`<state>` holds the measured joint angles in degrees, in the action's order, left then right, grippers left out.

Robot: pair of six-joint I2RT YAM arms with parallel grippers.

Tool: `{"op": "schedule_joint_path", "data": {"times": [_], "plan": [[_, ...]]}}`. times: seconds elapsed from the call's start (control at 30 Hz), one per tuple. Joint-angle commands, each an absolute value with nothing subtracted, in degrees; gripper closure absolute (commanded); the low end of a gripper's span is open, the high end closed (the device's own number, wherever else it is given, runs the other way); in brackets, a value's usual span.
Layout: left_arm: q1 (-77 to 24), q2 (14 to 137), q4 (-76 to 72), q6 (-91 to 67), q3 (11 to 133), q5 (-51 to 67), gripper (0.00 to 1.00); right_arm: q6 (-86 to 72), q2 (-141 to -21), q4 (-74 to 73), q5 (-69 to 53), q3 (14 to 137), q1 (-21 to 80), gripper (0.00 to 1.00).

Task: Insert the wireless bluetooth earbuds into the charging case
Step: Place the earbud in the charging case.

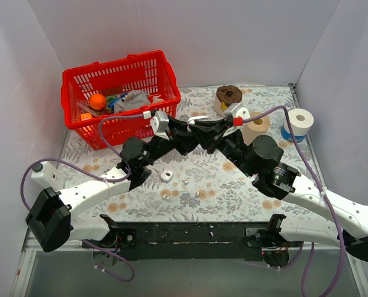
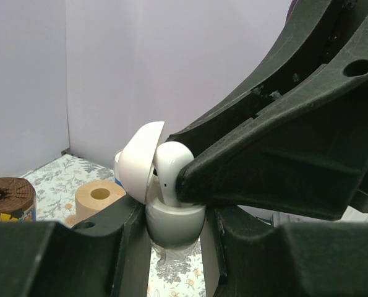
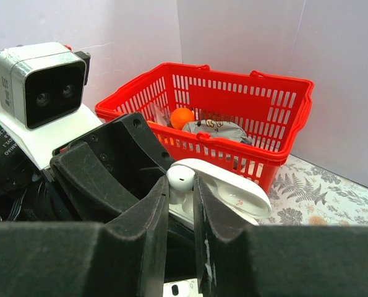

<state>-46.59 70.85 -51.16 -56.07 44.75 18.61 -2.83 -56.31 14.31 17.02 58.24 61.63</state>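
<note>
Right gripper (image 3: 181,204) pinches one earbud (image 3: 182,177), stem down in the open charging case (image 2: 171,223) that our left gripper (image 2: 174,253) clamps at overhead frame centre, red basket (image 1: 122,93) upper left.

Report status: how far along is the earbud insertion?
Done: charging case is lifted in the left gripper, lid open. In hand: right gripper holds one earbud with its stem in the case, not yet released. Left: let go, then the second earbud; small white bits on the table may include it.
</note>
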Motion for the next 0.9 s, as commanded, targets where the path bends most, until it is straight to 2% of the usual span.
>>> {"op": "schedule_joint_path", "data": {"times": [0.0,0.43,0.7,0.87], "plan": [[-46.6,68.5,-52.6,-55.2,46.1,17.8,1.0,-3.3,-55.2,13.1,19.7,59.1,61.9,0.72],[-46.6,68.4,-52.8,-55.4,45.7,18.0,1.0,-4.0,-55.5,10.5,20.3,60.5,61.9,0.56],[-46.6,68.3,-53.2,-55.5,45.0,17.8,1.0,-4.5,-55.8,9.0,19.6,63.2,61.9,0.4],[-46.6,68.2,-53.8,-55.8,43.9,17.7,1.0,-5.8,-55.7,7.8,21.0,66.0,61.9,0.34]]}}
